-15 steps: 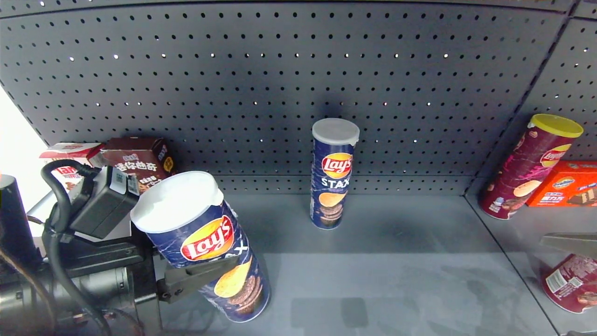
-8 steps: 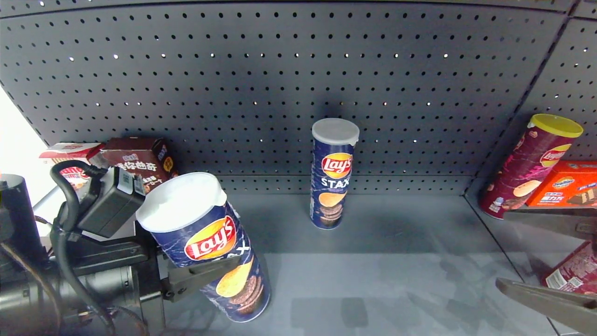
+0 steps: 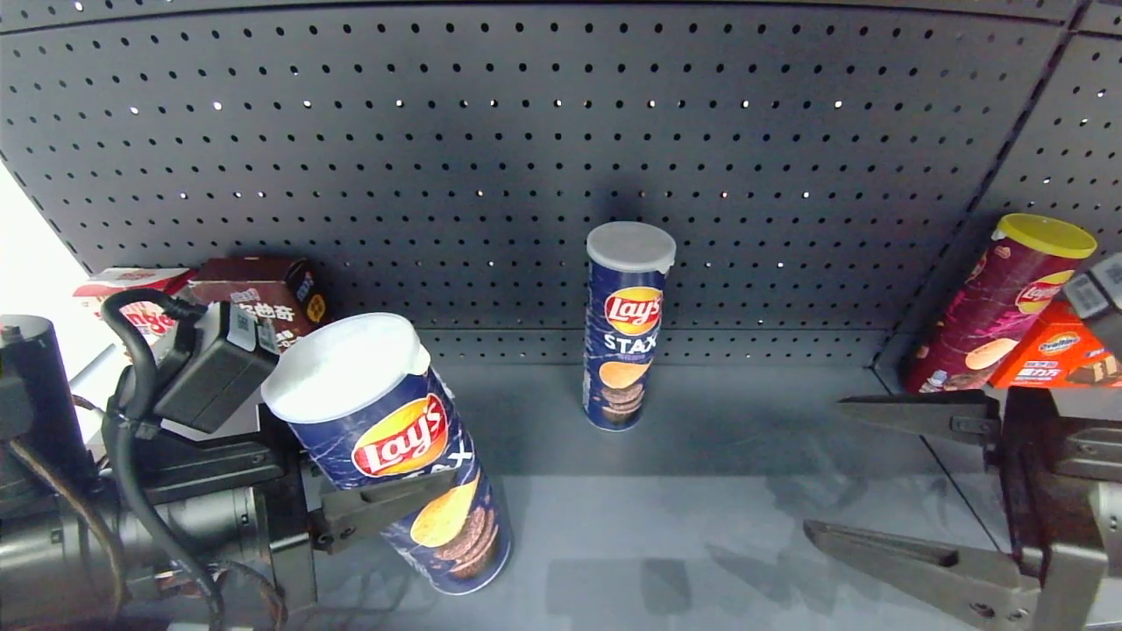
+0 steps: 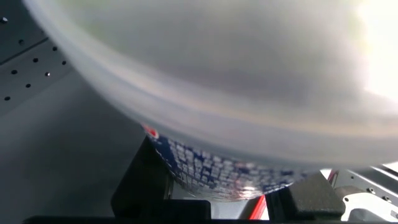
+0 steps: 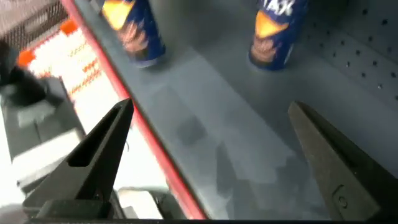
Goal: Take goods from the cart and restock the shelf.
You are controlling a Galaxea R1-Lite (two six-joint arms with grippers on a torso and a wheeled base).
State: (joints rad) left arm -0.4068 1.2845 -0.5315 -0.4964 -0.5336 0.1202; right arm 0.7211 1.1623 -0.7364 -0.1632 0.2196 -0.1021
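My left gripper (image 3: 408, 469) is shut on a blue chip can (image 3: 386, 438) with a white lid, holding it tilted over the front left of the grey shelf (image 3: 701, 526). Whether its base touches the shelf I cannot tell. In the left wrist view the can's lid (image 4: 217, 74) looms close above the blue can body (image 4: 211, 177). A second blue can (image 3: 624, 324) stands upright at the back against the pegboard. My right gripper (image 3: 824, 466) hovers open and empty over the shelf's right side. From the right wrist, the right gripper (image 5: 211, 106) faces the held can (image 5: 134, 31) and the standing can (image 5: 273, 31).
A maroon can with a yellow lid (image 3: 999, 307) and an orange box (image 3: 1052, 350) sit in the bay to the right. A brown box (image 3: 263, 294) and a red-and-white box (image 3: 131, 285) lie at the back left. The shelf's red front edge (image 5: 137, 124) runs below my right gripper.
My right gripper has come in from the lower right, up and leftward over the shelf, open, now covering the maroon can seen there before. My left gripper has shifted slightly right with the blue can.
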